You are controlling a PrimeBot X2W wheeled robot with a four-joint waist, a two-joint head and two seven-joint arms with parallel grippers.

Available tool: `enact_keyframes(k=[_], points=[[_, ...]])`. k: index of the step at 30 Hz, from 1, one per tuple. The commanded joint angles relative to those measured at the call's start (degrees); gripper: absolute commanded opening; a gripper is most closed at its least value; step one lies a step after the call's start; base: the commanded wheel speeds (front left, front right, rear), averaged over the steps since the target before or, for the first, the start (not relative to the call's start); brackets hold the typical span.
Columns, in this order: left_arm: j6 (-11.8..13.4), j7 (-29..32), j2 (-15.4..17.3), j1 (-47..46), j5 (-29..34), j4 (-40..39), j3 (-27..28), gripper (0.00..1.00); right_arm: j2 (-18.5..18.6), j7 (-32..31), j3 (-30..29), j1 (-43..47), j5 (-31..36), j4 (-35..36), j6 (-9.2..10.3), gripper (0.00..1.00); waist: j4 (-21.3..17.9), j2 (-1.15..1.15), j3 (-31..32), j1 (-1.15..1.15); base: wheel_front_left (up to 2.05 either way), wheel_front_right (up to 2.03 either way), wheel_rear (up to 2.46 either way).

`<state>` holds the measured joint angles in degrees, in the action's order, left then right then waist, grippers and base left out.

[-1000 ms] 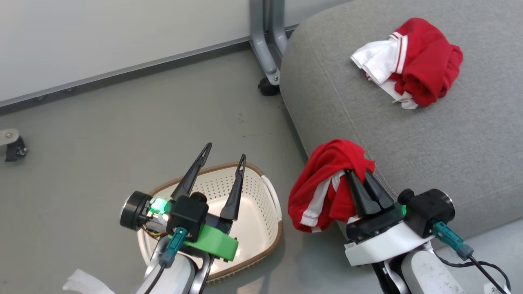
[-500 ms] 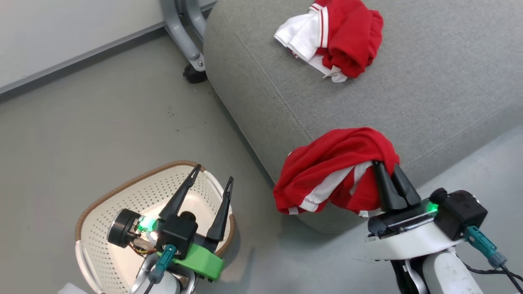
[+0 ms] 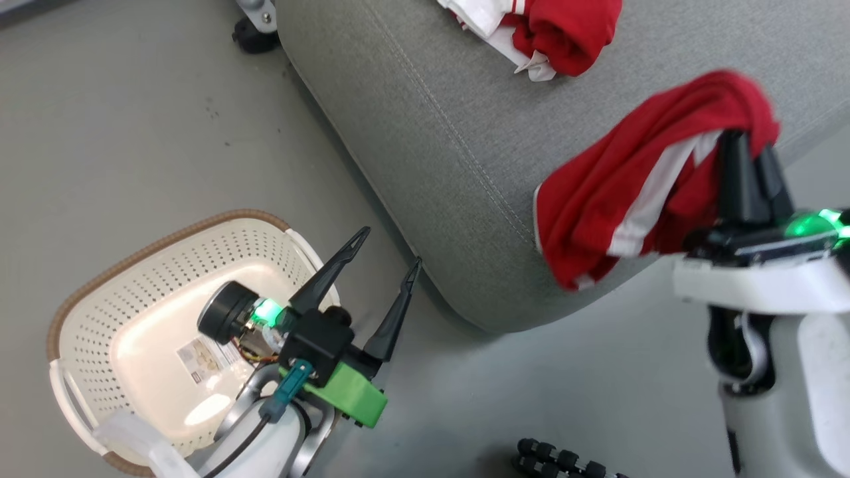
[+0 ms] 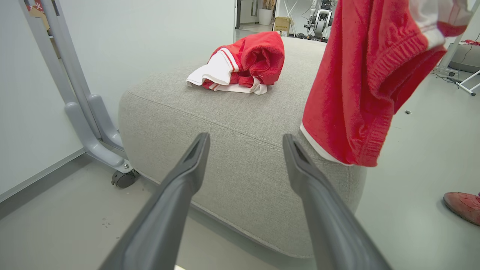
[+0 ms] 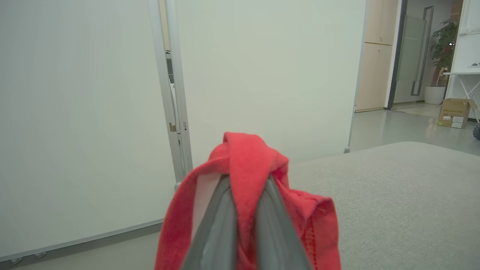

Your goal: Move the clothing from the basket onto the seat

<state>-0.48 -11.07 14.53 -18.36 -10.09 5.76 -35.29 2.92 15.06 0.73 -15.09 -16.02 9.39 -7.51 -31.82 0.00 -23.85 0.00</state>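
Where the basket (image 3: 166,265) shows its pale bottom at lower left of the head view, we note 1 small label (image 3: 207,358); the print is too small to read.

Bunched garment (image 3: 564,33): red, with a white panel and thin white stripes. It lies on the grey seat (image 3: 465,133) at the top edge.

Hanging garment (image 3: 637,179): red with a white band, at right of frame. It drapes down before the seat's rounded near edge; we cannot tell whether it touches.

Right gripper (image 3: 747,143): fingers pressed together, pinching the hanging garment's upper fold and pointing up the frame.

Left gripper (image 3: 391,246): fingers spread. The tips are over the floor (image 3: 133,99) between basket and seat, and the body is above the basket.
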Motion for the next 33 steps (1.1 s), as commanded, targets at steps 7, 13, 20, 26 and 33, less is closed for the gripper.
enact_keyframes(k=[7,13,20,26,33], points=[[-3.0,4.6,2.2,-7.5,3.3,-4.4,-2.4,1.0,4.2,0.2,-8.0,-22.8,0.9,0.2,0.04,0.0,5.2,0.0,-14.1,0.0,0.0,0.0,0.0],[-3.2,6.3,2.7,-11.0,5.1,-6.4,-2.9,1.0,11.3,0.2,-13.7,-38.3,-0.4,-5.6,0.04,0.0,9.5,0.0,-19.5,0.0,0.0,0.0,0.0],[-3.6,7.8,5.2,-12.0,5.8,-7.5,-3.0,1.0,14.1,0.2,-14.8,-41.4,2.5,-17.2,0.04,0.0,12.2,0.0,-23.7,0.0,0.0,0.0,0.0],[-2.8,8.6,6.6,-10.7,5.1,-8.9,-2.5,1.0,11.8,0.2,-16.7,-36.8,4.7,-25.2,0.06,0.0,12.2,0.0,-24.4,0.0,0.0,0.0,0.0],[-2.1,8.7,6.1,-9.1,4.7,-8.6,-3.3,1.0,8.7,0.2,-21.1,-33.0,6.7,-30.6,0.05,0.22,11.3,0.0,-22.6,0.0,0.0,0.0,0.0]])
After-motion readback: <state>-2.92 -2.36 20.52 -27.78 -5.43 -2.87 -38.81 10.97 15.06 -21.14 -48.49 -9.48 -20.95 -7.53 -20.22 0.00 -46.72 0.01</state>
